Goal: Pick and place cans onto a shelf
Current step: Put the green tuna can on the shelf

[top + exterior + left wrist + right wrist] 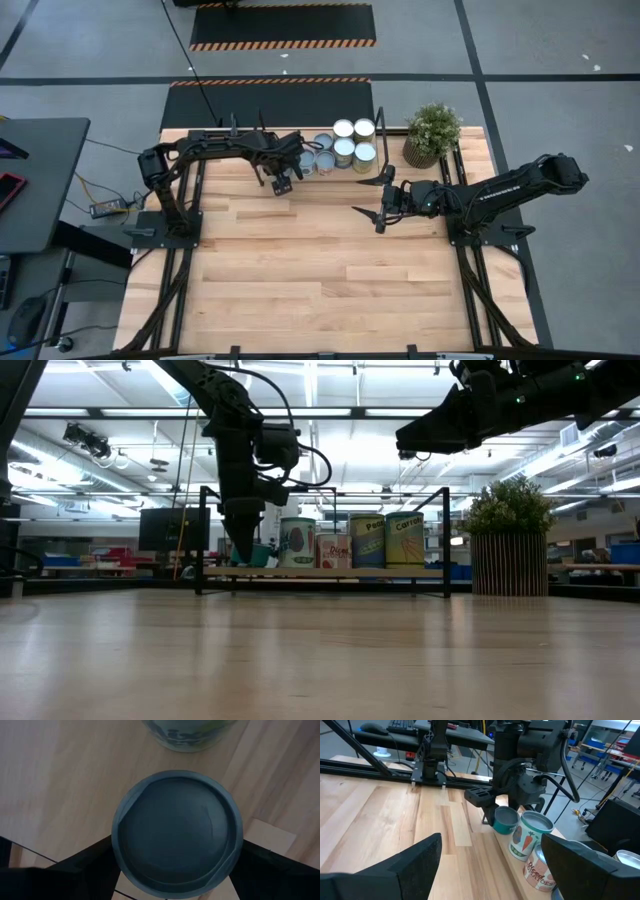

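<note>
The tabletop (pixel 300 270) is pale wood in jointed strips, smooth with a soft sheen. The cans (pixel 345 145) have bright metal tops and glossy printed paper labels. The shelf (pixel 330 572) is light wood in thin matt black metal. Both the left tool (pixel 490 812) and the right tool (pixel 381 205) look like matt black plastic.

Your left gripper (pixel 283 183) is around a can at the back, arm stretched out; your right gripper (pixel 375 204) hovers mid-table, fingers spread wide.
</note>
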`<action>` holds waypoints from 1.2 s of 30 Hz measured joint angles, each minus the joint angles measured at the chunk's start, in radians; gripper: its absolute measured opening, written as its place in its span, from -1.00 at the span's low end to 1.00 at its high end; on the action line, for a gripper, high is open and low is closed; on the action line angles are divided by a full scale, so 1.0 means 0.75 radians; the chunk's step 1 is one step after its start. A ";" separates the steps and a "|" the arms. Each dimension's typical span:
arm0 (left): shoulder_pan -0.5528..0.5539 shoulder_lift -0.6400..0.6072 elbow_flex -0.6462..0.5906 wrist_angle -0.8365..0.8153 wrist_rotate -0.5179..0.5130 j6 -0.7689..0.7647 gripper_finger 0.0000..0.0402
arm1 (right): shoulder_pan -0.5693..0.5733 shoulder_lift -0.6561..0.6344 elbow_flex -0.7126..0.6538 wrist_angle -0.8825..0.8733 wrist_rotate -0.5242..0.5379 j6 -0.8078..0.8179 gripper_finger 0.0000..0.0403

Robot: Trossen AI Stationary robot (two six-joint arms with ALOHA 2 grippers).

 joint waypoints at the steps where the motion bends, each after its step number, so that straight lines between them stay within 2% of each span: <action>1: -0.001 0.000 0.000 0.000 0.000 0.000 0.59 | 0.000 0.000 0.000 0.000 0.000 0.000 0.73; 36: -0.017 -0.001 0.001 0.033 -0.006 -0.079 0.59 | 0.000 0.000 0.000 0.001 0.001 0.000 0.73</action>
